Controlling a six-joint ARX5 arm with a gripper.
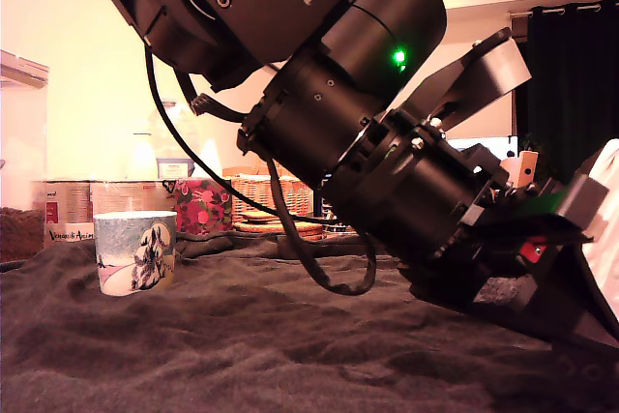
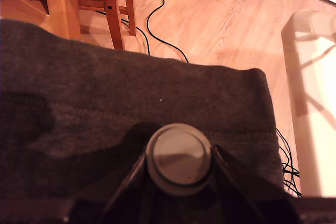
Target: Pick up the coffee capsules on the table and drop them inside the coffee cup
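Low over the cloth at the exterior view's right, the gripper (image 2: pixel 178 167) has its two dark fingers pressed against either side of a grey coffee capsule (image 2: pixel 179 158), whose flat round lid faces the wrist camera. The hold looks closed on the pod, though only the lid and rim show, so how deep the fingers sit on the tapered body cannot be told.

The coffee cup (image 1: pixel 136 251) stands well apart, at the exterior view's left, on the table (image 1: pixel 242 345). An orange capsule is not visible in either view.

The main risk, as I judge it, is slipping: a tapered plastic pod squeezed near its rim can squirt out during the lift or the long carry across. The wrist view also shows the table edge and bare floor just beyond the capsule, so a pod dropped at this spot may roll off and be lost. The wrinkled cloth could snag a fingertip if the arm travels too low. At the far end, a release off-centre may bounce the capsule from the cup's rim.
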